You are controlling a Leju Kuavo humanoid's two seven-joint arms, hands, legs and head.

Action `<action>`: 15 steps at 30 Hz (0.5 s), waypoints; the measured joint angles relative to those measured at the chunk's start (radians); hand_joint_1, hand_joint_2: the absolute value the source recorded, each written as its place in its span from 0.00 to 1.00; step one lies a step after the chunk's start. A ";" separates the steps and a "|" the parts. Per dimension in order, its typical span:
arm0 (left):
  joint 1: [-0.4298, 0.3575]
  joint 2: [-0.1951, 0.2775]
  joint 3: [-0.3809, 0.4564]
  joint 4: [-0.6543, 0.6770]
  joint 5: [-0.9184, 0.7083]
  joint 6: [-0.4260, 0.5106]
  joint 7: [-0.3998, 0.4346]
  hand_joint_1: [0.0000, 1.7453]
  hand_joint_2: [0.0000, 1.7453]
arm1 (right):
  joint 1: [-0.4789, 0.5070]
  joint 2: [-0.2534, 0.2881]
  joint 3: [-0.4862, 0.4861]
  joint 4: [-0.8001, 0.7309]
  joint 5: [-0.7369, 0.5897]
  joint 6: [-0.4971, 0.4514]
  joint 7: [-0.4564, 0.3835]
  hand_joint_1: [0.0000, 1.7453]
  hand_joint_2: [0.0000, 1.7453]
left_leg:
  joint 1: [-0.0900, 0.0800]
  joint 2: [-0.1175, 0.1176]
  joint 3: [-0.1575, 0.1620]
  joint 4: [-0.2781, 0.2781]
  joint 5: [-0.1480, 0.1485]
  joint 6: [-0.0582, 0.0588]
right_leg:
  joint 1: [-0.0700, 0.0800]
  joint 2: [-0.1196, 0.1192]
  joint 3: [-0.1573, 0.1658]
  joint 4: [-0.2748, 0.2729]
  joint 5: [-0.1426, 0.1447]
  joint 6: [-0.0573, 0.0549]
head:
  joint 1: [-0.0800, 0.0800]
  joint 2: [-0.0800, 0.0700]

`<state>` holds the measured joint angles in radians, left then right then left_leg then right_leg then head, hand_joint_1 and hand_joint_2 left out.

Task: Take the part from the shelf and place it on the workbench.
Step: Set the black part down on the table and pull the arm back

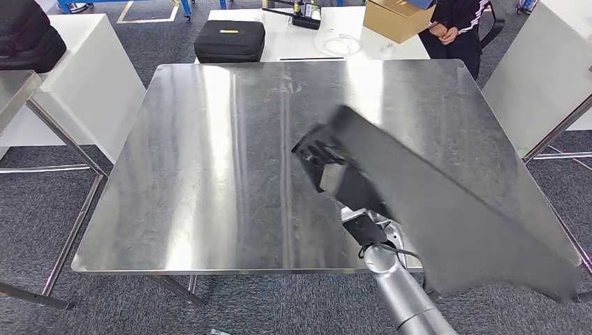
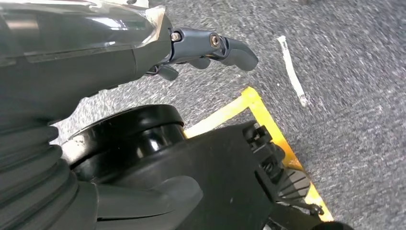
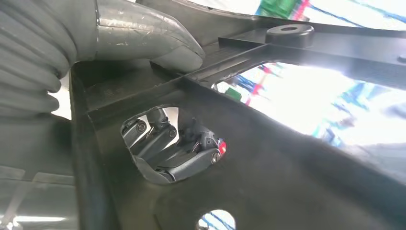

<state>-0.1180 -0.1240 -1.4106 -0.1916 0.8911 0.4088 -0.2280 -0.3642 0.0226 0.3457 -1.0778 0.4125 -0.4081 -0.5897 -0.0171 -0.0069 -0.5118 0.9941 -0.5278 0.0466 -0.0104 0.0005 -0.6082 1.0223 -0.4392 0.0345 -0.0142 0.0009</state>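
Two hands are in play. The right hand [image 1: 322,162] grips a large black panel part [image 1: 447,209]; seen from the head, the dark slab slants across the right half of the steel workbench [image 1: 209,174], its far end over the middle of the top and its near end hanging past the front right corner. Whether it touches the surface cannot be told. The right wrist view adds what the head view hides: the grey thumb [image 3: 158,40] pressed on a ribbed face of the part [image 3: 297,158], and the dark fingers [image 3: 177,153] behind it seen through an opening in it, with a round boss and a small hole nearby. The left hand [image 2: 210,48] hangs over grey carpet, its fingers curled in and holding nothing, near a yellow floor marking [image 2: 258,110].

Beyond the workbench stands a white table [image 1: 307,45] carrying a black case [image 1: 230,40], a coiled cable [image 1: 341,45] and a cardboard box [image 1: 396,17]. A person [image 1: 457,28] in dark clothes sits at its right end.
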 joint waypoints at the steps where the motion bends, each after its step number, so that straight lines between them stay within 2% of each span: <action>1: -0.001 0.000 -0.007 0.000 -0.007 -0.001 0.002 0.00 1.00 | -0.014 0.004 0.009 0.022 0.010 -0.001 0.014 1.00 1.00 | -0.001 0.000 0.000 0.000 0.000 0.000 | -0.001 0.000 0.000 0.000 0.000 0.000 | 0.000 0.000; 7: -0.006 0.000 -0.032 -0.002 -0.027 -0.002 0.009 0.00 1.00 | -0.076 0.022 0.042 0.118 0.039 -0.013 0.058 1.00 1.00 | -0.002 -0.001 0.000 0.001 0.000 0.000 | -0.002 -0.001 0.001 -0.002 0.000 0.000 | 0.000 0.000; 12: -0.010 0.002 -0.053 -0.007 -0.062 -0.004 0.024 0.00 1.00 | -0.158 0.026 0.044 0.233 0.105 -0.099 0.145 1.00 1.00 | -0.004 -0.001 0.000 0.001 -0.001 0.000 | -0.003 -0.001 0.001 -0.003 0.000 0.001 | 0.000 0.000; 15: -0.011 0.003 -0.060 -0.008 -0.070 -0.006 0.029 0.00 1.00 | -0.203 0.022 0.040 0.301 0.126 -0.134 0.165 1.00 1.00 | -0.004 -0.001 0.000 0.001 -0.001 0.000 | -0.003 -0.001 0.001 -0.003 0.000 0.001 | 0.000 0.000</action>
<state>-0.1289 -0.1205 -1.4703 -0.1999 0.8209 0.4032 -0.1989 -0.5670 0.0446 0.3862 -0.7771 0.5389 -0.5423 -0.4252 -0.0210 -0.0075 -0.5114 0.9950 -0.5290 0.0467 -0.0135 -0.0004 -0.6074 1.0196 -0.4391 0.0352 -0.0141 0.0009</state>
